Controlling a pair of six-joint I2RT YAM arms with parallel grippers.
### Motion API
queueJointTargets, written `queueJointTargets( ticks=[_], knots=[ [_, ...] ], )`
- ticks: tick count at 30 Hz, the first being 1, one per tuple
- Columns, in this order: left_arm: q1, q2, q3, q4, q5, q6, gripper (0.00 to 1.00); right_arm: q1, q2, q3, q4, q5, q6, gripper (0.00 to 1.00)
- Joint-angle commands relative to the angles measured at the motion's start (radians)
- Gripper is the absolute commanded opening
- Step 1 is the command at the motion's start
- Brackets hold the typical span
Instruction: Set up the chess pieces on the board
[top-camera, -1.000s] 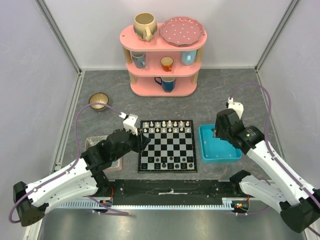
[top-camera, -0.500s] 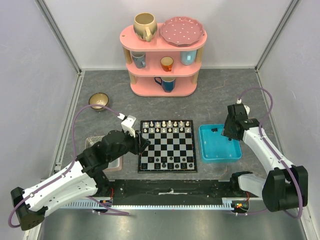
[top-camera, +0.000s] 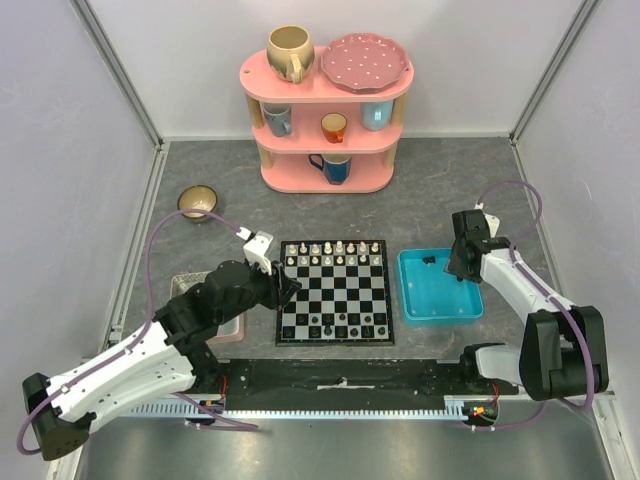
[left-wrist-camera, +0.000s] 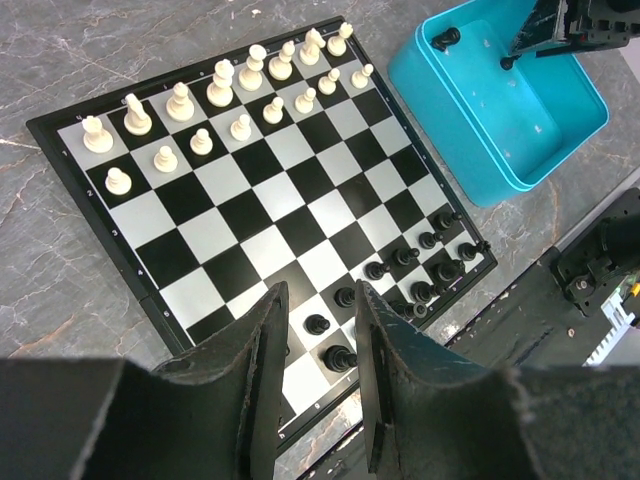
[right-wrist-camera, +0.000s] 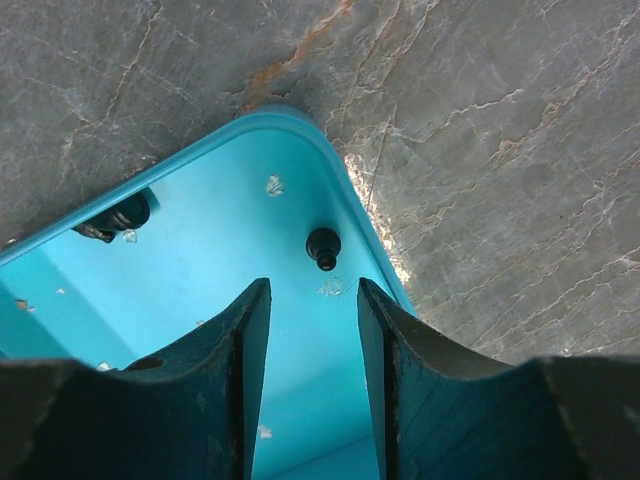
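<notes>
from above, the board (top-camera: 335, 292) lies flat on the grey table (top-camera: 430, 190) between the two arms, white pieces (top-camera: 335, 250) lined along its far two rows and black pieces (top-camera: 345, 322) scattered in its near rows. the left gripper (top-camera: 290, 285) hangs over the board's left edge, and from here i cannot tell its opening. the right gripper (top-camera: 453, 270) points down into the far right part of the blue tray (top-camera: 438, 318), which sits just beside the board's right edge. a pink shelf (top-camera: 325, 110) with cups stands at the back. in the left wrist view, the left gripper (left-wrist-camera: 320, 300) is parted with a clear gap and grips nothing. it hovers above the board's near rows, and a few black pieces show on the board in the gap below. the white pieces (left-wrist-camera: 220, 95) fill two tidy rows and the black pieces (left-wrist-camera: 420, 270) cluster toward one corner. in the right wrist view, the right gripper (right-wrist-camera: 312, 295) is also parted and empty, its fingers (right-wrist-camera: 240, 340) over the tray's blue floor. a small black piece (right-wrist-camera: 322, 246) stands upright just ahead of the tips, close to the tray's rim (right-wrist-camera: 300, 125), not touched. a second black piece (right-wrist-camera: 115, 217) lies further left against the wall.
</notes>
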Motion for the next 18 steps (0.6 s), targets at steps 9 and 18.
queueJointTargets(
  ticks=[9, 18],
  knots=[
    [0.006, -0.052, -0.021, 0.053, -0.019, -0.003, 0.40, -0.007, 0.072, 0.014, 0.078, 0.090, -0.011, 0.41],
    [0.006, -0.040, -0.024, 0.057, -0.008, -0.004, 0.40, -0.005, 0.106, 0.004, 0.100, 0.095, -0.014, 0.36]
  ],
)
